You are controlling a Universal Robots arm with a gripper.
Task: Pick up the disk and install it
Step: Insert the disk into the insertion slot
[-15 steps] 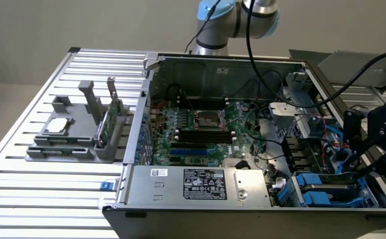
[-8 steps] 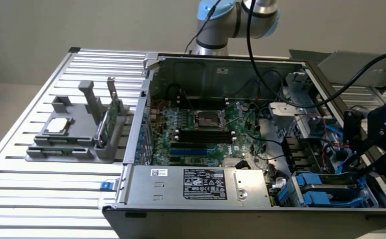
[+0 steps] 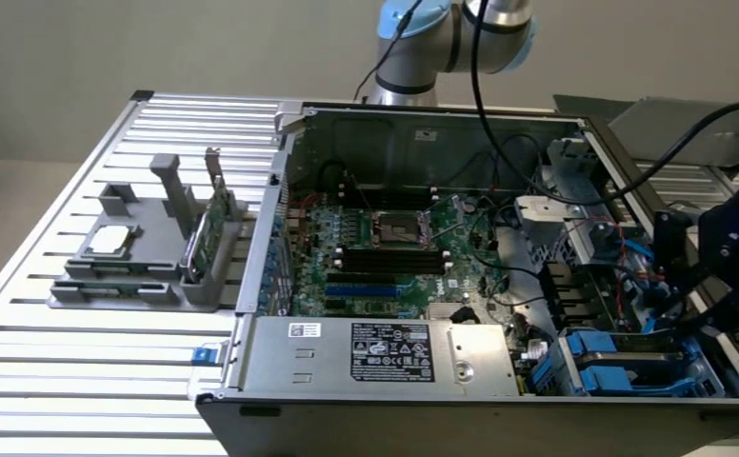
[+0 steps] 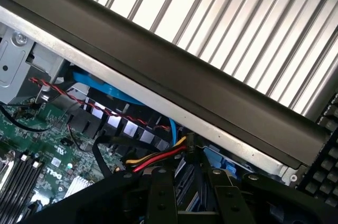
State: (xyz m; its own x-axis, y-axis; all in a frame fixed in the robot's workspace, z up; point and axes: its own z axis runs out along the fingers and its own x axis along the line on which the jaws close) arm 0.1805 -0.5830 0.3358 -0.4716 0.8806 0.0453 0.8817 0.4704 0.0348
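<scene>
The disk [image 3: 634, 360], silver-grey with blue side rails, lies low in the drive bay at the near corner of the open computer case [image 3: 471, 119], on the exterior view's right. My dark gripper [image 3: 707, 328] reaches down at the disk's outer end by the case wall. In the wrist view its black fingers [image 4: 161, 200] stand either side of a blue-grey piece of the disk [image 4: 186, 184], and my gripper [image 4: 193, 203] looks shut on it. Most of the disk is hidden there.
A grey fixture [image 3: 141, 252] on the slatted table [image 3: 65, 381] holds a small silver chip [image 3: 111, 241] and an upright green card [image 3: 210, 228]. Inside the case are the motherboard [image 3: 383, 248], the power supply [image 3: 383, 352] and red-yellow-black cables [image 4: 158, 158] near the gripper.
</scene>
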